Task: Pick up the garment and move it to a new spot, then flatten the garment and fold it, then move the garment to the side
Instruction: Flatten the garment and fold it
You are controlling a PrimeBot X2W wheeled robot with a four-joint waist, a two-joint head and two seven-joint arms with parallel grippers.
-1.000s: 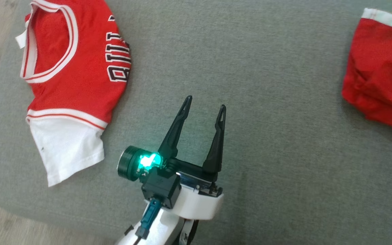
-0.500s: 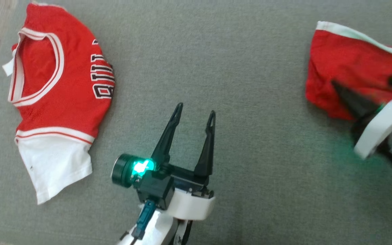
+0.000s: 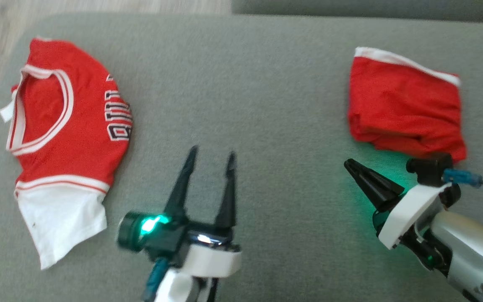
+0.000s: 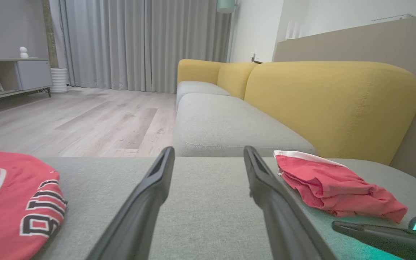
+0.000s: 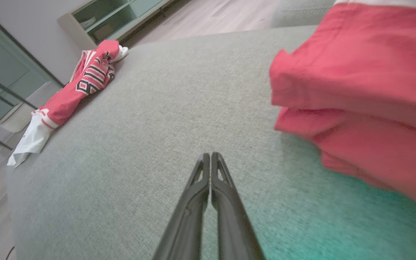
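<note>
We read "BU" on the red jersey; our left jaws gape empty, right jaws closed beside the folded garment.

Lower centre of the head view: the left gripper points up the frame, its two dark fingers spread wide with nothing between them. A green light glows on the left side of its wrist, just above the white left cuff. At lower right, the right gripper angles toward the upper left, its fingers pressed together into a single point and holding nothing. Behind it come the white right cuff and a silver forearm running off the bottom right corner.
</note>
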